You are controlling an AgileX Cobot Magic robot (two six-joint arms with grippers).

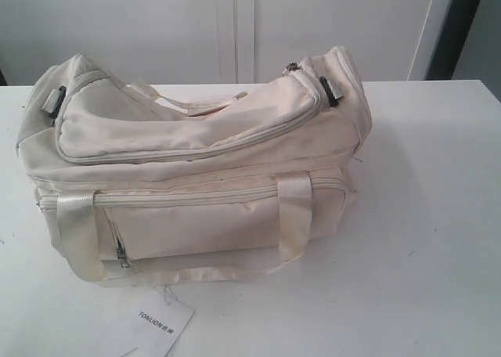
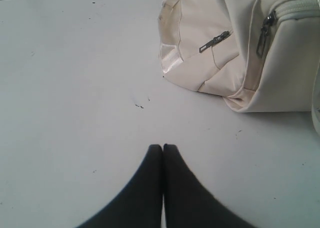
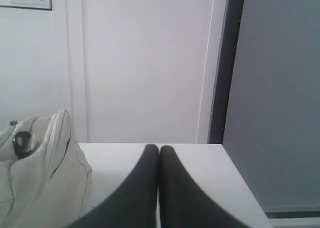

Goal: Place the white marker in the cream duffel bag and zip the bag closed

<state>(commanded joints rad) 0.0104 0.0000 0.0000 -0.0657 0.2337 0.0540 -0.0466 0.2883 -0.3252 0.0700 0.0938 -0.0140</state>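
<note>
**A:** Start at the left. What is the left hand doing?

**B:** The left hand (image 2: 163, 147) is clenched, its two dark fingers pressed tip to tip with nothing between them. It is over bare tabletop (image 2: 75, 113), apart from the bag's left end.

**A:** And the bag itself?

**B:** The cream duffel bag (image 1: 196, 161) sits on its base in the middle of the tabletop, long side toward the near edge. It is soft cream fabric, slumped a little in the middle. A black strap ring (image 1: 56, 100) marks its left end. A glossy webbing handle (image 1: 78, 232) loops down the front. The top flap (image 1: 180, 126) lies flat and its zip looks closed all along, so the inside is hidden. The front pocket (image 1: 203, 224) has a metal zip pull (image 1: 122, 255) at its left side. A second black ring (image 1: 329, 91) sits at the right end.

**A:** The white marker?

**B:** I cannot tell where it is. No view shows it, and the bag's contents are out of sight. A white paper tag (image 1: 160, 322) printed TONLION lies on the tabletop, just near of the bag's left front corner.

**A:** And on the right?

**B:** The right hand (image 3: 159, 148) is clenched on nothing, above the tabletop beside the bag's right end.
</note>
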